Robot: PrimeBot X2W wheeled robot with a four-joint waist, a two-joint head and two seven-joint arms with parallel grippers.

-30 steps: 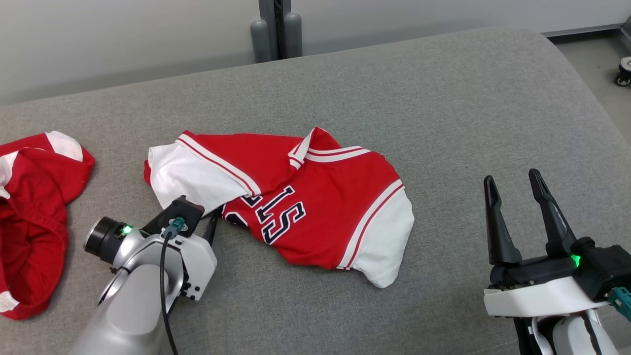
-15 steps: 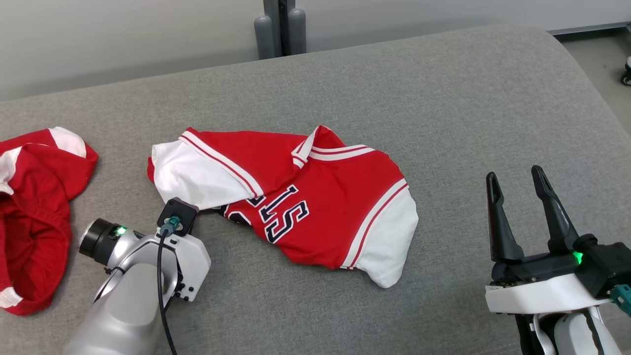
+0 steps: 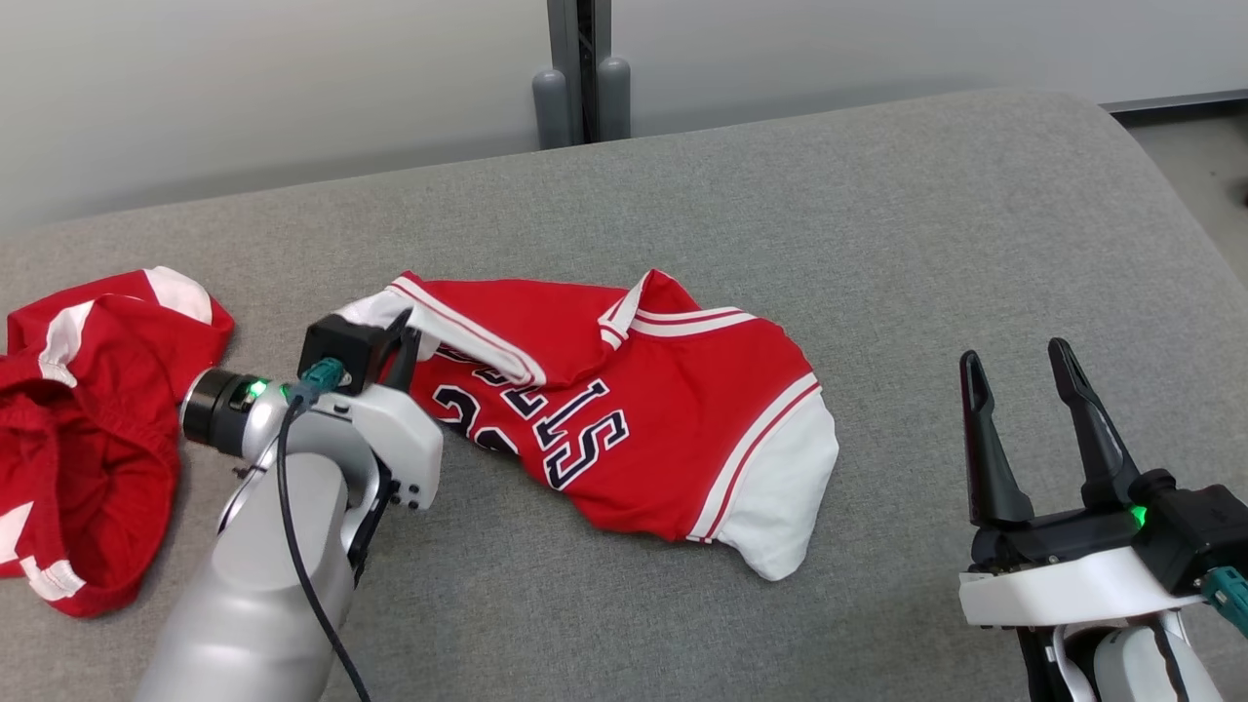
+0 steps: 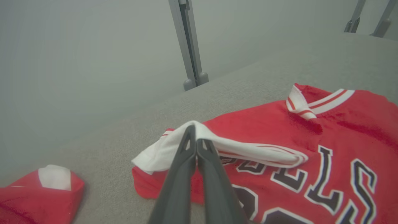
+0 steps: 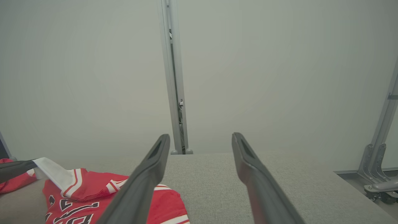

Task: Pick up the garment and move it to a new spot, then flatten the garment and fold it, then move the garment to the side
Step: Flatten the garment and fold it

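Pinching the white sleeve (image 4: 174,146) of the red jersey (image 3: 624,419), the left gripper (image 4: 196,140) is clamped on what looks like a thin fold, so a lift could let it slip out, or drag the body bunched along the grey cushion (image 3: 926,244). The jersey lies on the cushion just in front of the upright post (image 3: 583,68). The right gripper (image 3: 1014,353) stands spread and empty, well to the post's right and nearer the robot. The left wrist view shows the tips meeting on the sleeve; the head view half hides that behind the wrist, yet shows another red garment (image 3: 78,429) far to the post's left, which a wide swing might snag.
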